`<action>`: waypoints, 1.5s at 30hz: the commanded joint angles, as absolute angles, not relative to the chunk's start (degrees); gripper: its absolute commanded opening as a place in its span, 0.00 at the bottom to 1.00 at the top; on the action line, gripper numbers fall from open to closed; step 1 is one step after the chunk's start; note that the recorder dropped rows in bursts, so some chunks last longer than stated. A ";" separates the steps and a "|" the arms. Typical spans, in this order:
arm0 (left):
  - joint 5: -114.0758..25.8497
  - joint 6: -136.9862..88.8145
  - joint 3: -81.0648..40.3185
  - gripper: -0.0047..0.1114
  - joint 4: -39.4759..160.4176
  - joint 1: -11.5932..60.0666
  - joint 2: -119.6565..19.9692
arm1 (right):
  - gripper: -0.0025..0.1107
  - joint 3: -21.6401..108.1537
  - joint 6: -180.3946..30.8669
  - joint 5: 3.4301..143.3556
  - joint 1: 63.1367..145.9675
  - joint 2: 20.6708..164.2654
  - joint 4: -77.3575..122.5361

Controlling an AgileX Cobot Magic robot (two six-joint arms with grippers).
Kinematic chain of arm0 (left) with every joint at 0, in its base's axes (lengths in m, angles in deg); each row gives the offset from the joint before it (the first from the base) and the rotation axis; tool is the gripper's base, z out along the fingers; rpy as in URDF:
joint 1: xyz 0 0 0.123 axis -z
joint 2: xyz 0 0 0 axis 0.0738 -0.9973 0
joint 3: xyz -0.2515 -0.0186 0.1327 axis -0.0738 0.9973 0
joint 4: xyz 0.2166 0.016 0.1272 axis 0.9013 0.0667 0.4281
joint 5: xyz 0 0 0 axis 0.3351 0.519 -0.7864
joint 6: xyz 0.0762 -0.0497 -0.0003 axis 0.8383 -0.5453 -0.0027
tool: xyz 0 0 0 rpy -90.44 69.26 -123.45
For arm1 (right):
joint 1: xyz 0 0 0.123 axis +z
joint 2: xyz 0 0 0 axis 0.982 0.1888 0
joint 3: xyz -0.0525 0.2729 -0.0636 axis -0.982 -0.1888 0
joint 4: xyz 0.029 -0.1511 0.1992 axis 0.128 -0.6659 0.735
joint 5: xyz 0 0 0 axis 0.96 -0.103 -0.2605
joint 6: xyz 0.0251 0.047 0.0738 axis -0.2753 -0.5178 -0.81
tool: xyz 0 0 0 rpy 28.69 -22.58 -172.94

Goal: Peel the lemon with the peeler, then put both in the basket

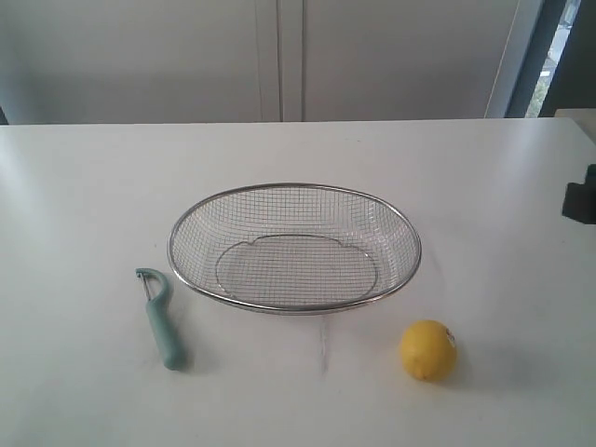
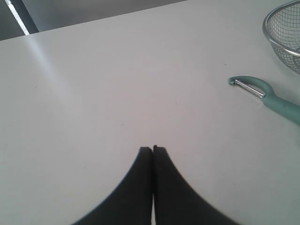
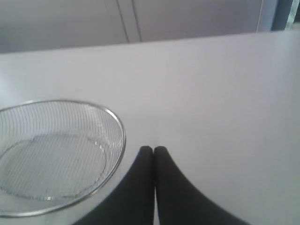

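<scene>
The basket [image 1: 279,308] is bright wire mesh with a polished metal rim. The peeler [image 1: 160,326] has a matt teal handle that looks like plastic and a thin shiny metal blade. The lemon [image 1: 428,350] has a faintly glossy yellow skin. The table [image 1: 93,186] is smooth, white, with a soft sheen.

White table [image 1: 84,186], pale panelled wall [image 1: 140,56] behind, window strip [image 1: 560,48] at right
</scene>
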State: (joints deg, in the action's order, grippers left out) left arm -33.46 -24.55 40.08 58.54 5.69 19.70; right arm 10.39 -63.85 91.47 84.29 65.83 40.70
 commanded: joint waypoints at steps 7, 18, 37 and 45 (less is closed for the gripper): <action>-33.33 -24.84 40.32 0.04 58.02 5.58 19.97 | 0.02 23.77 -66.04 113.80 84.40 78.00 31.16; -33.33 -24.84 40.32 0.04 58.02 5.58 19.97 | 0.02 40.64 -73.01 139.33 84.40 84.84 17.35; -33.33 -24.84 40.32 0.04 58.02 5.58 19.97 | 0.02 44.77 -73.15 137.45 84.40 87.92 21.93; -33.33 -24.84 40.32 0.04 58.02 5.58 19.97 | 0.02 44.91 -72.78 140.70 84.51 91.59 25.83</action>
